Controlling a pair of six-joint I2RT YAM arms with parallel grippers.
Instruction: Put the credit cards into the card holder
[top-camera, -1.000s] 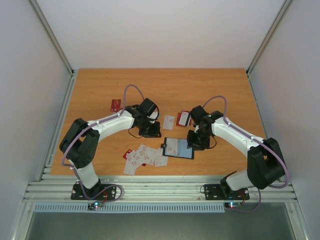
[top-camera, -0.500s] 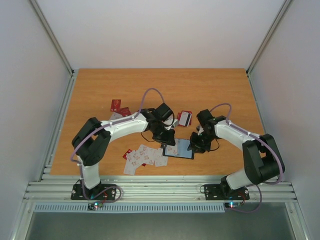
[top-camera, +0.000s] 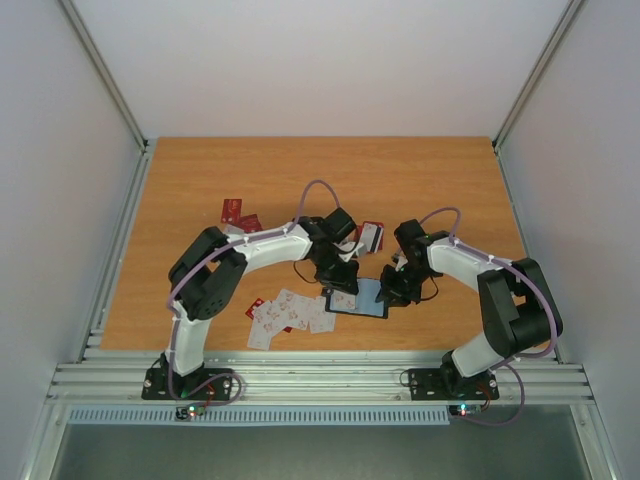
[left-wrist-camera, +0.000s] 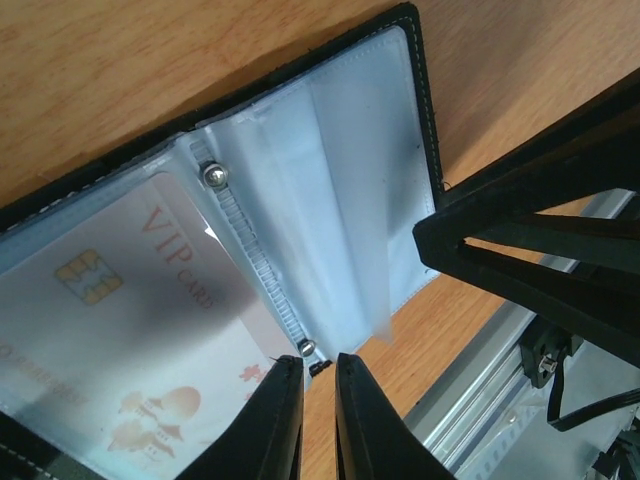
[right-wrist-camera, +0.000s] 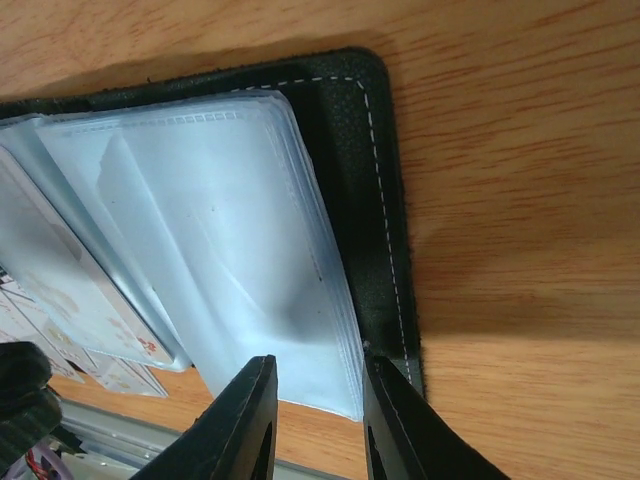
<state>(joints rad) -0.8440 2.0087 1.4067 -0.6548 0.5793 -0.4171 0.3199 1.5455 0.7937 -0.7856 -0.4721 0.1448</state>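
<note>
The card holder (top-camera: 370, 297) lies open on the table, with its black cover (right-wrist-camera: 385, 230) and pale blue sleeves (left-wrist-camera: 330, 170) showing. A white VIP credit card (left-wrist-camera: 130, 320) rests on its left page. My left gripper (top-camera: 340, 283) (left-wrist-camera: 318, 362) hovers at the holder's spine, its fingers a narrow slit apart with only table showing between them; the card's corner meets the left fingertip. My right gripper (top-camera: 392, 292) (right-wrist-camera: 318, 365) stands open astride the near edge of the right-hand sleeves. More credit cards (top-camera: 288, 312) lie loose to the holder's left.
Red cards (top-camera: 238, 214) lie behind the left arm and another card (top-camera: 370, 237) sits between the two arms. The metal rail (top-camera: 320, 380) runs along the near table edge, just below the holder.
My left arm has swung right from the table's middle to the holder's left page, its fingers narrowing. The right gripper stayed at the holder's right edge and closed a little.
</note>
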